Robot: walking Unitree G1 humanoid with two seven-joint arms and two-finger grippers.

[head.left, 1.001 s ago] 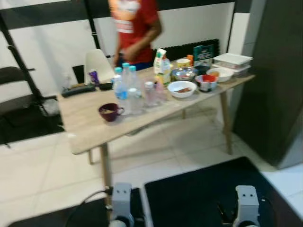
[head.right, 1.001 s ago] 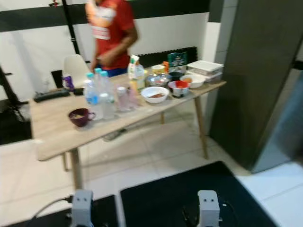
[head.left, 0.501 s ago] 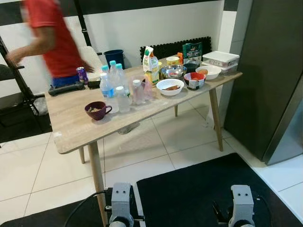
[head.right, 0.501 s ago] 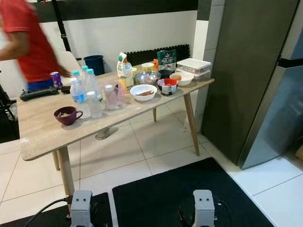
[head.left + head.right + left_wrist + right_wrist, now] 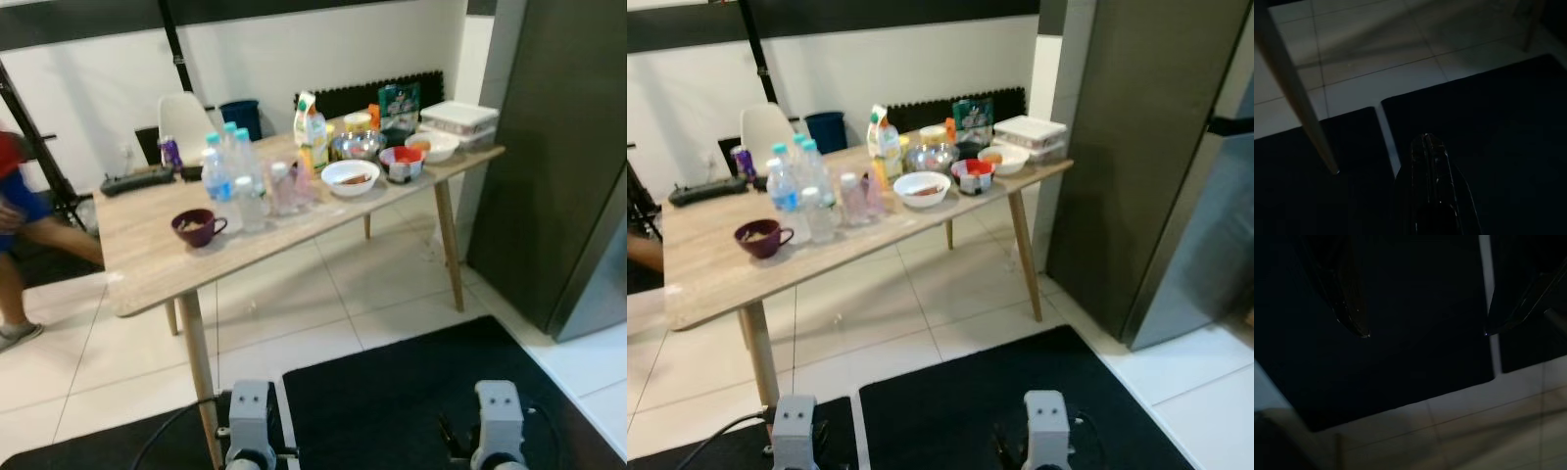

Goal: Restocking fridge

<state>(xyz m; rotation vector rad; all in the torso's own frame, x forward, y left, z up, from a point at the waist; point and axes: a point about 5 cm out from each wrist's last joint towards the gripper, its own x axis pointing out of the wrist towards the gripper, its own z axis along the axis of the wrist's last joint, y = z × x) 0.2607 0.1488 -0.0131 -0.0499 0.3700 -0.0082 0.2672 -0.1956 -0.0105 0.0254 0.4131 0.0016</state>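
A pale wood-grain tabletop [image 5: 147,259] carries a maroon mug [image 5: 194,226], clear bottles with light-blue caps [image 5: 227,166], a white bowl [image 5: 351,178] and a red-and-white bowl [image 5: 401,163], over white floor tiles [image 5: 323,294] and black mats [image 5: 411,392], beside a dark grey fridge [image 5: 558,147].

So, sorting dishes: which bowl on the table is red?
The small red bowl, between the white bowl with food and the white bowl by the containers.

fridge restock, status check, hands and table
Left hand shut, right hand open, both low over the black mat. Food and bottles untouched on the table. Person's leg beside the table's left end.
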